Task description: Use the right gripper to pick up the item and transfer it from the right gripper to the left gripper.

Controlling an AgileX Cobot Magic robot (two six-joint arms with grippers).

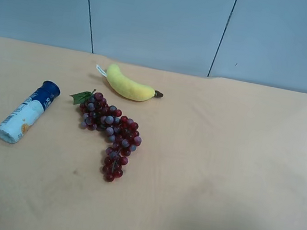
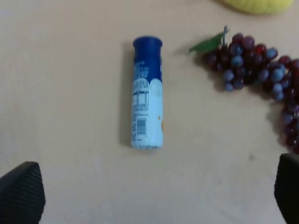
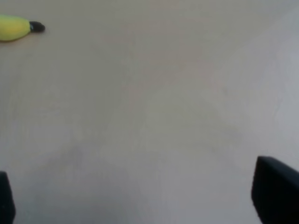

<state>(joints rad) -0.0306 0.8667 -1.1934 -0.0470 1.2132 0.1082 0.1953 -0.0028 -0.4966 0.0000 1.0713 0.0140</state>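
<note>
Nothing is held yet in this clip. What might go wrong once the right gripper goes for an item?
1. The banana lies close to the grape bunch, so fingers reaching for either could nudge the other.
2. The grapes are loose and lumpy; a grasp may catch only a few, and the bunch could dangle during the handover.
3. The blue-capped tube lies on its side and may roll.

A tan table (image 1: 239, 165) stands against a pale blue-grey panelled wall (image 1: 158, 15) with dark vertical seams.
</note>
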